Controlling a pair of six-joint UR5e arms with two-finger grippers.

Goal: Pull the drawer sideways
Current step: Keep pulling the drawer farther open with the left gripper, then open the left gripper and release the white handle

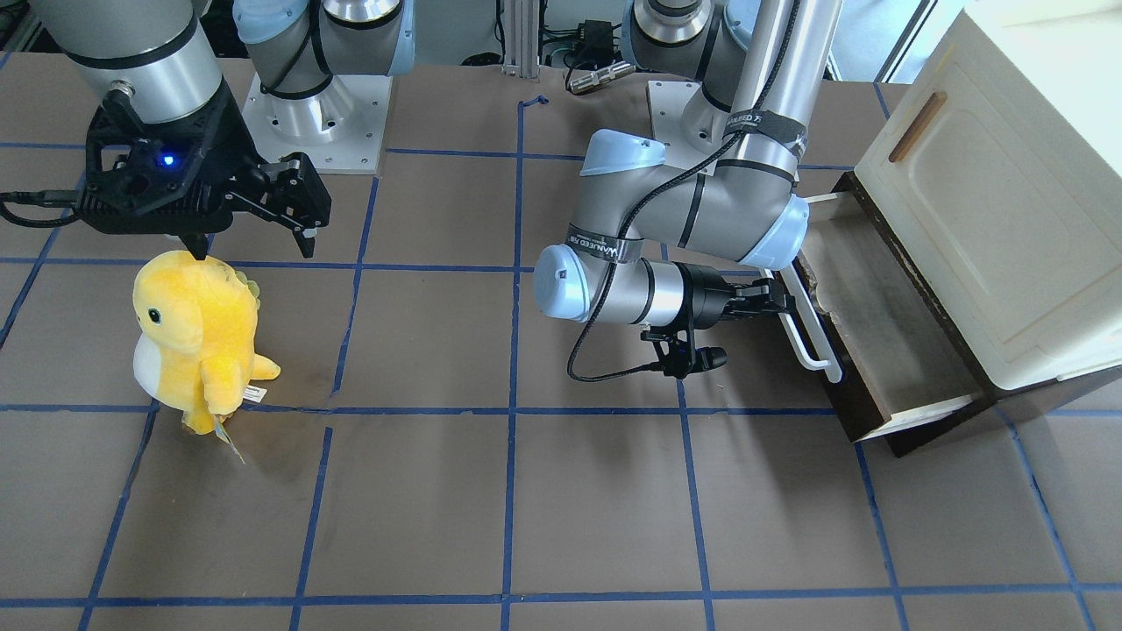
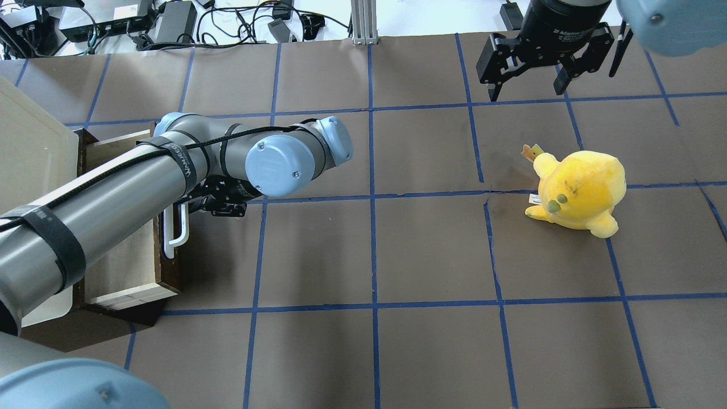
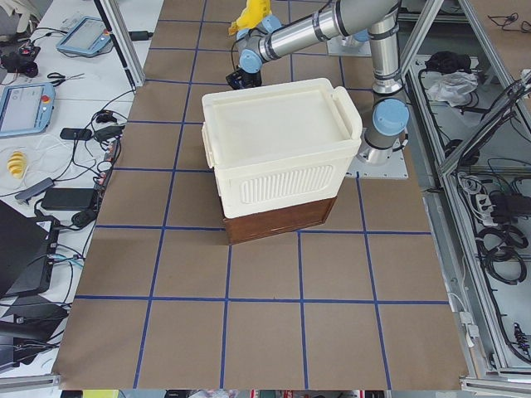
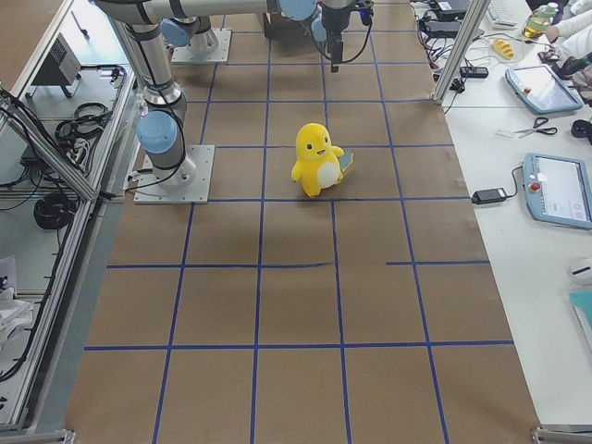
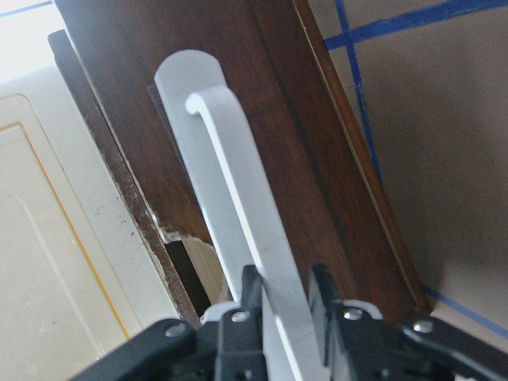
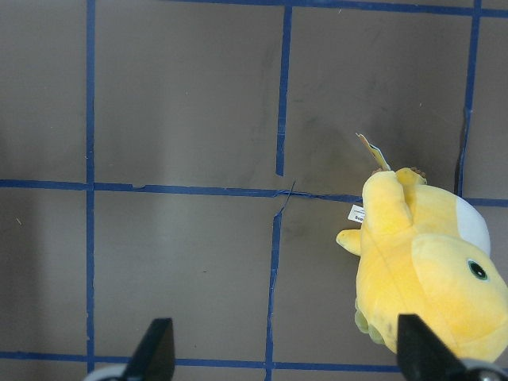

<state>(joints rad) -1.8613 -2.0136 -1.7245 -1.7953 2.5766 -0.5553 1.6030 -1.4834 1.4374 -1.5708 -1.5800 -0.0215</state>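
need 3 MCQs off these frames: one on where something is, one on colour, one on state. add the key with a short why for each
1. The left gripper is at:
A) the bar handle of the drawer
B) the plush toy
C) nothing, hanging free

2. The plush toy is mainly:
A) green
B) yellow
C) red

3. The drawer is:
A) fully shut
B) taken out entirely
C) partly pulled out

Key:
1 A: the left wrist view shows its fingers on either side of the white bar.
2 B: the front-facing view shows a yellow body with a white belly.
3 C: the overhead and front-facing views show its pale wood inside partly exposed.
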